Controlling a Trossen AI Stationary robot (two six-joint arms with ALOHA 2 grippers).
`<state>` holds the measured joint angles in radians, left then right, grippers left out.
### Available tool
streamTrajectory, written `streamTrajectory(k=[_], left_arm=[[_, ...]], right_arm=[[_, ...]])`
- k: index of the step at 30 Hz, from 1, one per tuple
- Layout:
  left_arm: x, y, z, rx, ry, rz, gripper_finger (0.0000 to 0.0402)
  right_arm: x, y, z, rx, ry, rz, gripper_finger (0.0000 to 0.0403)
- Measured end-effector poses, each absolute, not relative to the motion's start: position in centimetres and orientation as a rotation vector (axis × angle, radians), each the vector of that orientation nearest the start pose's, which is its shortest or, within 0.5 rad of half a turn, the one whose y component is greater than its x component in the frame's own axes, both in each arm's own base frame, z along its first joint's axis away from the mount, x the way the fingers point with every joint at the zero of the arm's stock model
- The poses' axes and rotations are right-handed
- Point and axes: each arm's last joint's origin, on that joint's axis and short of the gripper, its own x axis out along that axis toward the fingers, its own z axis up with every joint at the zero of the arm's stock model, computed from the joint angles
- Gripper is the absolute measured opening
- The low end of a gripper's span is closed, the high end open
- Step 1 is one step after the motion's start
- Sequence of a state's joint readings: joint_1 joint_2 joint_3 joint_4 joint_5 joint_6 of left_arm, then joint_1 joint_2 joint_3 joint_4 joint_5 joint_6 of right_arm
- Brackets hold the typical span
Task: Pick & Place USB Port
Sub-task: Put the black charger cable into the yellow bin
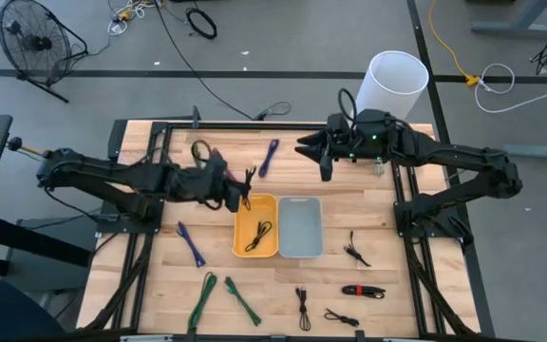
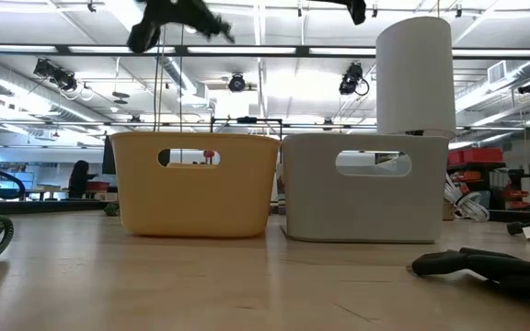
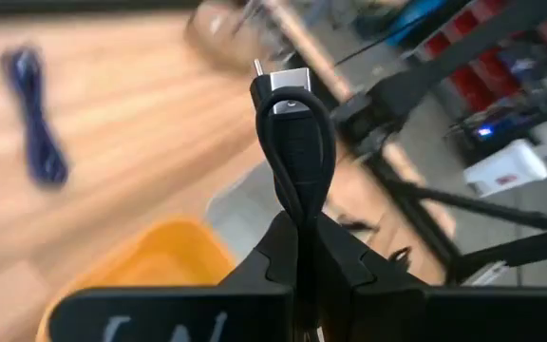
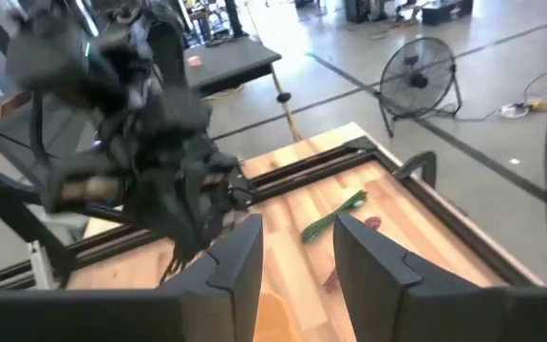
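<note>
looped black cable (image 3: 295, 152), rounded yellow bin (image 1: 255, 226)

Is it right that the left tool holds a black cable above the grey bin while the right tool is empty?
Not quite: in the high view the left tool holds the black cable at the yellow bin, not the grey bin. The right tool is empty.

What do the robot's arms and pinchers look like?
Both arms are dark, nearly black, made of long jointed links. The left arm and right arm each end in a gripper with two flat dark fingers. The right gripper has broad, angular fingers. A small green light glows on the right arm's wrist. Black cable runs along the left gripper.
</note>
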<state>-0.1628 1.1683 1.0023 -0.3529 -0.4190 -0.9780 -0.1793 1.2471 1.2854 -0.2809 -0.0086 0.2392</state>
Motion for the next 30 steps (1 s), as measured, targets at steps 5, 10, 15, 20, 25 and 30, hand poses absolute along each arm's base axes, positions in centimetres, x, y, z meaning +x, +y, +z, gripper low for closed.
streamTrajectory(k=[5,10,15,20,25,30], left_arm=[[26.4,-4.4,29.4,-0.863,0.423,0.502,0.0014],[28.0,-5.6,26.9,-0.919,0.488,0.549,0.0014],[29.2,-6.7,24.4,-0.961,0.559,0.596,0.0014],[30.2,-7.3,22.4,-1.019,0.623,0.615,0.0014],[30.8,-7.6,20.7,-1.056,0.706,0.625,0.0021],[30.9,-7.5,20.3,-1.041,0.72,0.635,0.0077]], right_arm=[[25.9,-5.5,40.4,0.24,0.214,-0.216,0.0125],[25.4,-5.7,40.5,0.203,0.231,-0.204,0.0126],[25.3,-5.5,40.3,0.186,0.26,-0.129,0.0123],[25.3,-5.4,40.0,0.185,0.291,-0.096,0.0123],[25.2,-5.4,39.9,0.18,0.301,-0.095,0.0123],[25.2,-5.4,39.8,0.181,0.314,-0.096,0.0123]])
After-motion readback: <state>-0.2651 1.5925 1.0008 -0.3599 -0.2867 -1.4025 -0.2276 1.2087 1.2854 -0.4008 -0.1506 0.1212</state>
